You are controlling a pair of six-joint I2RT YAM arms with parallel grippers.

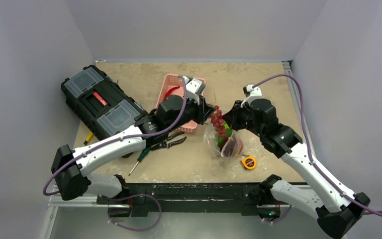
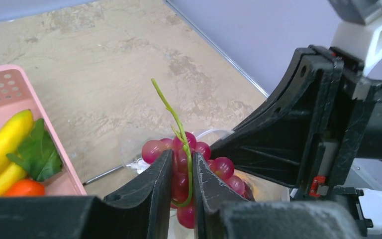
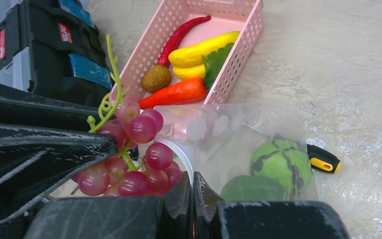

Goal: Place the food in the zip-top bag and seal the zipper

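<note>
Grapes over bag mouth, mid-load.
L gripper (image 2: pixel 183 169) is clamped on the grapes (image 2: pixel 222 167) by the green stem. The bunch hangs at the bag (image 3: pixel 238 134) mouth, lowest berries at or just inside it, can't tell which. R gripper (image 3: pixel 193 183) is pinched tight on the bag rim, holding it up & open on the counter (image 1: pixel 194 164) near the basket (image 3: pixel 238 64). Green fruit is already inside. Zipper (image 3: pixel 178 148) is unsealed. Next, I reckon: lower L straight down and let go once the bunch clears the rim w/o snagging. More food waits in the basket, so sealing comes later.
</note>
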